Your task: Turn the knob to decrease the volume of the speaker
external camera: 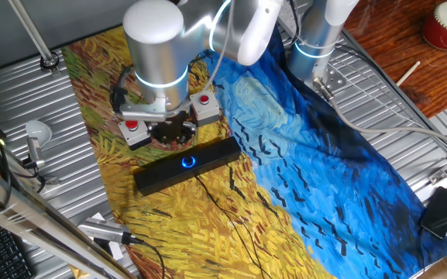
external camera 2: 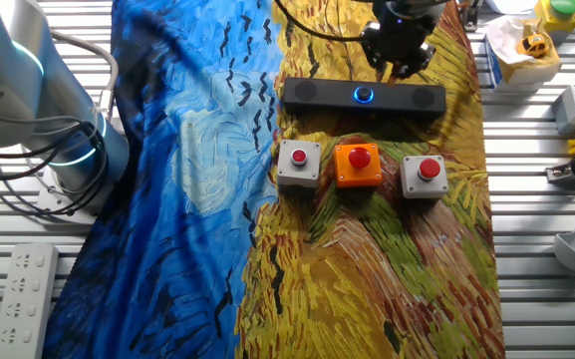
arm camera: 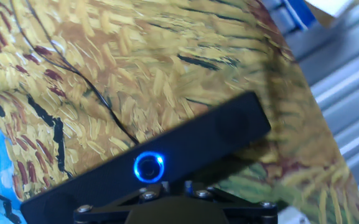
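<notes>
Nearby, three red-button boxes flank the speaker, claw above.

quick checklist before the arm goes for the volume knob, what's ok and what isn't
1. Knob visible, blue ring lit: ok.
2. Speaker lying flat on the cloth: ok.
3. Pincer touching the knob: not ok, it hangs above the speaker.
4. Pincer jaws open wide enough for the knob: not ok, they are nearly shut.
5. Cable clear of the knob: ok, it trails away over the cloth.
6. Red push-buttons apart from the speaker: ok.
</notes>
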`<state>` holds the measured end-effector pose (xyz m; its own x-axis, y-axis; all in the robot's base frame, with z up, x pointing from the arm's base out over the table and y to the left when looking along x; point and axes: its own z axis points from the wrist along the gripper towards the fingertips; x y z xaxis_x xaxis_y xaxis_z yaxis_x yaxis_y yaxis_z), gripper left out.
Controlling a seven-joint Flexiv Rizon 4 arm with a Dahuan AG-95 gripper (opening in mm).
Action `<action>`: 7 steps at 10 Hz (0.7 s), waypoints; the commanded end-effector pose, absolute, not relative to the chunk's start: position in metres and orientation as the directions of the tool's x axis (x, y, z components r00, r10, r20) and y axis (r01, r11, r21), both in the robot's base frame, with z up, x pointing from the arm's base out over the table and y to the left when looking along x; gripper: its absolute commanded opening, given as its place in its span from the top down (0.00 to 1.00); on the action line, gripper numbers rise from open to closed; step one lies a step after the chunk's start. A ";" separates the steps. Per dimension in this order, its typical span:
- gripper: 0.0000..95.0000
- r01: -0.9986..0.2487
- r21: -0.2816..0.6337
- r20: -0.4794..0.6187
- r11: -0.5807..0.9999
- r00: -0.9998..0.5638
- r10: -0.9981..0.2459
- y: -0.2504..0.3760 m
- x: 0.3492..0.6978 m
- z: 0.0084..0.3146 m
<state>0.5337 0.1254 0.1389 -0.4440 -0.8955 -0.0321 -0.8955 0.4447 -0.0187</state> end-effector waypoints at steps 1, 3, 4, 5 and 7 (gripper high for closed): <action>0.60 -0.920 -0.019 -0.034 0.391 -0.391 -0.920 0.131 0.533 0.135; 0.60 -0.907 -0.021 -0.031 0.420 -0.419 -0.907 0.130 0.530 0.135; 0.60 -0.894 -0.024 -0.025 0.447 -0.446 -0.895 0.130 0.530 0.135; 0.60 -0.886 -0.026 -0.019 0.464 -0.463 -0.886 0.130 0.530 0.135; 0.60 -0.872 -0.027 -0.019 0.489 -0.489 -0.872 0.130 0.530 0.135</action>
<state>0.5298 0.1294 0.1347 -0.4641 -0.8855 -0.0208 -0.8851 0.4645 -0.0287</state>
